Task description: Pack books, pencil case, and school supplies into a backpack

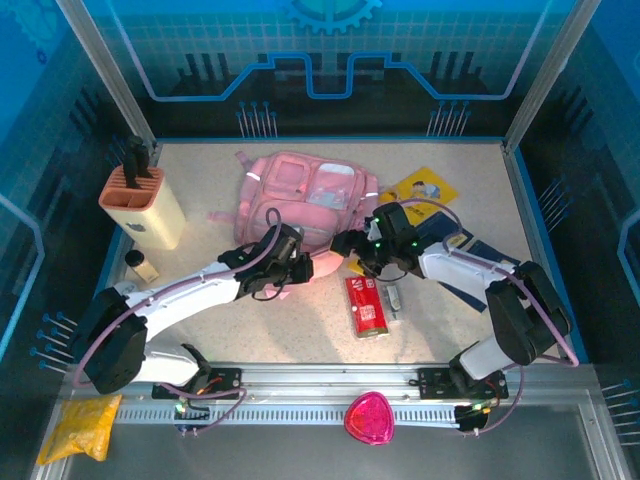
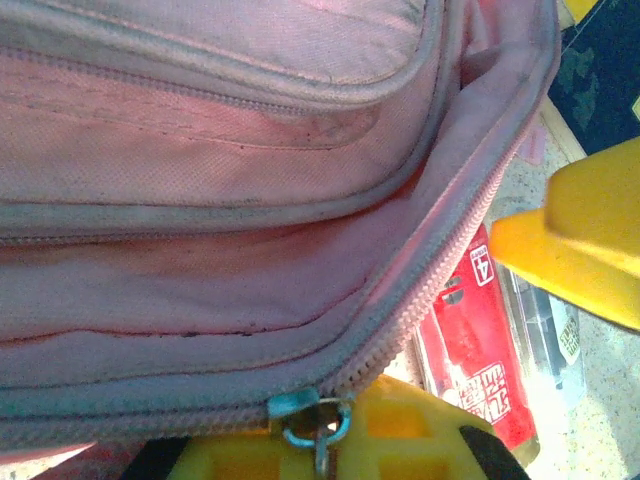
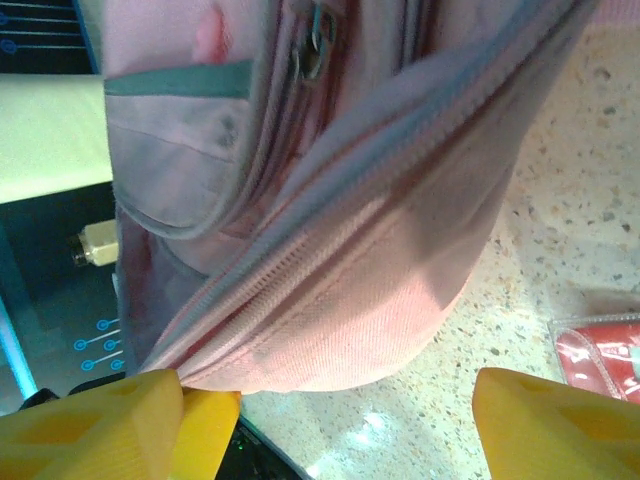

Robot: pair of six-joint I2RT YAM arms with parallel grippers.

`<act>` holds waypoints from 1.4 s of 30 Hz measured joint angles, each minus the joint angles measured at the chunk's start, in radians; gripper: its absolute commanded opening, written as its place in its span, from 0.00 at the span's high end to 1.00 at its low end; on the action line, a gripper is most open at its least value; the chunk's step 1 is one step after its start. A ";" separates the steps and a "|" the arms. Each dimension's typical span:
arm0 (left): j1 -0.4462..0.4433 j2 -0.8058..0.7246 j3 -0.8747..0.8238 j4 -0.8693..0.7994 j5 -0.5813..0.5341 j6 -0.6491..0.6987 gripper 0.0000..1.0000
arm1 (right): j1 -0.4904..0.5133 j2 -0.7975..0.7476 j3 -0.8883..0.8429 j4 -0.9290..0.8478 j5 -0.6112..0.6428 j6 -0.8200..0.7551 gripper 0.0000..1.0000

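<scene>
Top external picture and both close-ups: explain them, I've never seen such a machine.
Two robot arms stand at the edge of a table. The wide picture looks down from above and behind; each close-up comes from a camera on a wrist. On the table lie a pink backpack, a red pencil case, a grey-white piece, a yellow book and a navy book; a knife block stands left. The left tool is shut on the backpack's zip edge. The right tool is open at the backpack, gripping nothing.
</scene>
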 measured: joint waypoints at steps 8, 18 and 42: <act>-0.034 0.025 0.028 0.000 0.004 0.000 1.00 | 0.006 0.072 0.032 0.025 0.029 0.016 0.29; -0.051 0.045 0.039 0.001 0.007 0.000 1.00 | -0.025 0.121 0.059 0.031 0.038 -0.029 0.74; 0.097 -0.027 0.050 -0.124 0.074 0.084 1.00 | -0.156 0.137 0.156 -0.043 -0.011 -0.248 1.00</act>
